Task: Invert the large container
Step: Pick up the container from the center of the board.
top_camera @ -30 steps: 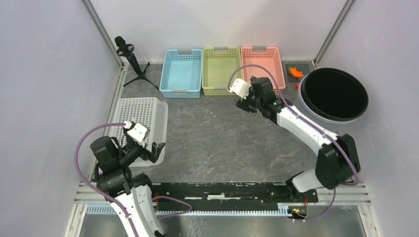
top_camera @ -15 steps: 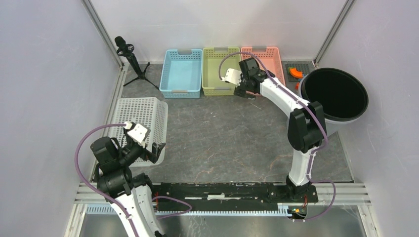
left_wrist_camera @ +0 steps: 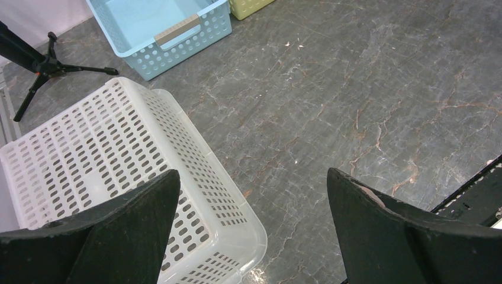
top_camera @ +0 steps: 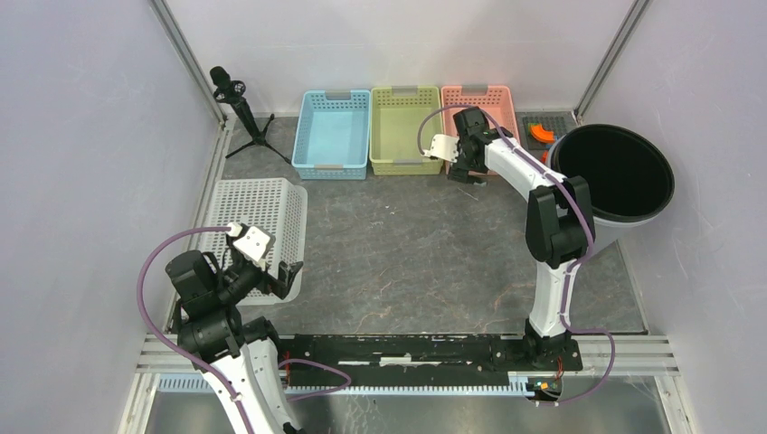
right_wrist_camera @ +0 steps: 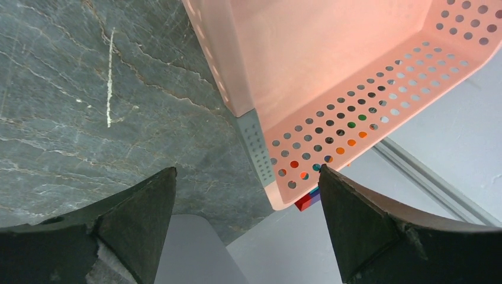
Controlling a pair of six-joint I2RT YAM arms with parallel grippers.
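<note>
Top external view showed the large white container (top_camera: 258, 226) at the left side of the table (top_camera: 407, 262), its far right corner close to the first of the three small baskets lined along the far edge: blue basket (top_camera: 333, 131), green basket (top_camera: 405, 127) and pink basket (top_camera: 477, 113). From the left wrist view the white container (left_wrist_camera: 100, 160) seemed to lie with its perforated flat base up and its thick rim down on the stone-patterned table (left_wrist_camera: 367, 94). The near end of the blue basket (left_wrist_camera: 160, 23) and a small black tripod (left_wrist_camera: 35, 65) lay beyond it.

The left gripper (top_camera: 285, 278) hung over the near right corner of the white container. Its jaws were spread wide, with nothing between them. In its own camera the left gripper (left_wrist_camera: 251, 174) framed that corner and bare table.

The right arm reached to the far side, and the right gripper (top_camera: 459, 170) was at the near edge of the pink basket. The wrist view showed the right gripper (right_wrist_camera: 247, 170) with its fingers spread apart, holding nothing. A corner of the pink basket (right_wrist_camera: 331, 53) lay between them. Whether either finger touched the basket could not be told. A red and blue block (right_wrist_camera: 308, 200) peeked out past that corner.

At the right edge of the scene stood a big round black tub (top_camera: 611, 172). A small orange piece (top_camera: 541, 133) lay just beyond it. The tripod (top_camera: 240, 108) stood in the far left corner.
</note>
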